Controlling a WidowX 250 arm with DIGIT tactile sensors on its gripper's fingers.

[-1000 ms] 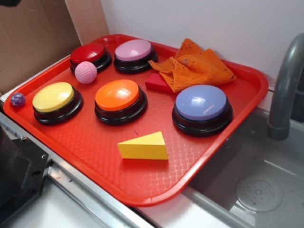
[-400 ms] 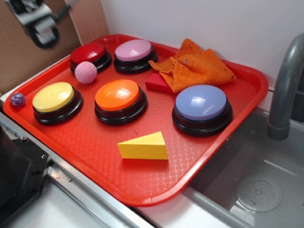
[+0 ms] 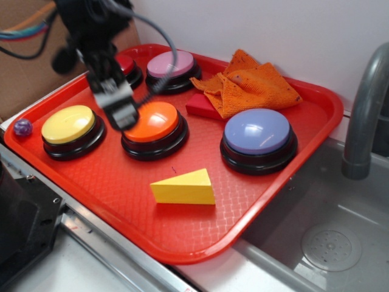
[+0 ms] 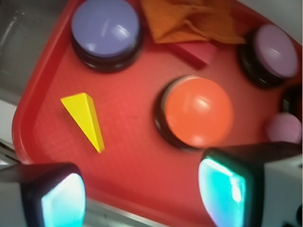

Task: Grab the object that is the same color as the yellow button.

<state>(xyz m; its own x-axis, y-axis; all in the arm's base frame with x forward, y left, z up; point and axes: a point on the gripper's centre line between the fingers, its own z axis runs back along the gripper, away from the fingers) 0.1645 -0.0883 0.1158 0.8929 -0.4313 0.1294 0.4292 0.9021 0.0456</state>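
The object, a yellow wedge block [image 3: 183, 188], lies flat near the front of the red tray [image 3: 146, 225]; the wrist view has it at left [image 4: 84, 118]. The yellow button [image 3: 68, 125] sits at the tray's left and is out of the wrist view. My gripper [image 3: 121, 112] hangs above the tray by the orange button [image 3: 150, 121], blurred by motion. It is open [image 4: 142, 191], with nothing between its fingers and only tray floor below. The wedge is well off to the gripper's front right in the exterior view.
Also on the tray: a purple-blue button [image 3: 258, 132], a pink button [image 3: 171, 64], a dark red button [image 3: 126, 63] partly behind the arm, a red block [image 3: 202, 106], an orange cloth [image 3: 252, 82]. A small purple ball [image 3: 23, 127] sits at the left rim. A sink [image 3: 328, 237] and faucet [image 3: 364, 109] are to the right.
The arm has swung in from the upper left and down over the tray, now covering the pink ball and part of the dark red button. Objects on the tray have not moved.
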